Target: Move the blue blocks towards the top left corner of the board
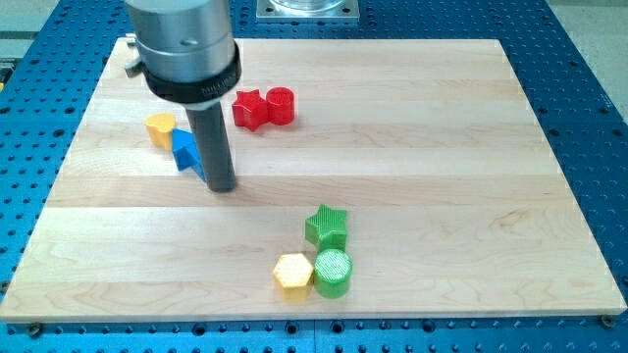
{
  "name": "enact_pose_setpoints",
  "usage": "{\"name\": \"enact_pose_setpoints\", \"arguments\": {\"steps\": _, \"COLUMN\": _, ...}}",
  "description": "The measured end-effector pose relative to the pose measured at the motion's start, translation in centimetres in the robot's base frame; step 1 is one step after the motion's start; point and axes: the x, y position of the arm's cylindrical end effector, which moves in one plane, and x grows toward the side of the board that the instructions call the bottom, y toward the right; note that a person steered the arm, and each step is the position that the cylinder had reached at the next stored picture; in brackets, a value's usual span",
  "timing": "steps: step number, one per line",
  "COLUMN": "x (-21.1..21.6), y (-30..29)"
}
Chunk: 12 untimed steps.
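The wooden board (412, 127) fills most of the view, pale and bare over most of its surface, resting on a blue perforated table (599, 118); my arm comes down from the view's top left as a broad grey cylinder narrowing to the dark rod, and my tip (222, 186) sits on the wood in the left half. I carry no jaws to open or close, so there is nothing held; the rod only pushes.

Two blue blocks lie just to the view's left of my rod, touching it or very nearly, partly hidden behind it; their shapes I cannot make out surely, though they look angular, with bright top faces and darker sides. A yellow block (161, 127), rounded, stands just beside them toward the top left, seemingly touching. I see two blue pieces; whether another hides behind the rod I cannot tell.

To push well, I judge my tip should stay low and right of the blue blocks, so the force runs toward the top left corner; the yellow block lies in that path and will likely be shoved along or make the blue ones swivel, so a slow, centred push seems wise.

Smaller matters: a red star (248, 109) and red cylinder (281, 105) sit well clear of that line.
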Motion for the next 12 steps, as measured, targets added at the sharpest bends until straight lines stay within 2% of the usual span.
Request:
{"name": "enact_pose_setpoints", "arguments": {"steps": 2, "x": -5.4, "y": -4.6}}
{"name": "enact_pose_setpoints", "arguments": {"steps": 5, "x": -8.2, "y": -11.6}}
{"name": "enact_pose_setpoints", "arguments": {"steps": 6, "x": -8.4, "y": -12.0}}
{"name": "enact_pose_setpoints", "arguments": {"steps": 9, "x": -7.7, "y": -8.3}}
{"name": "enact_pose_setpoints", "arguments": {"steps": 12, "x": -8.9, "y": -7.5}}
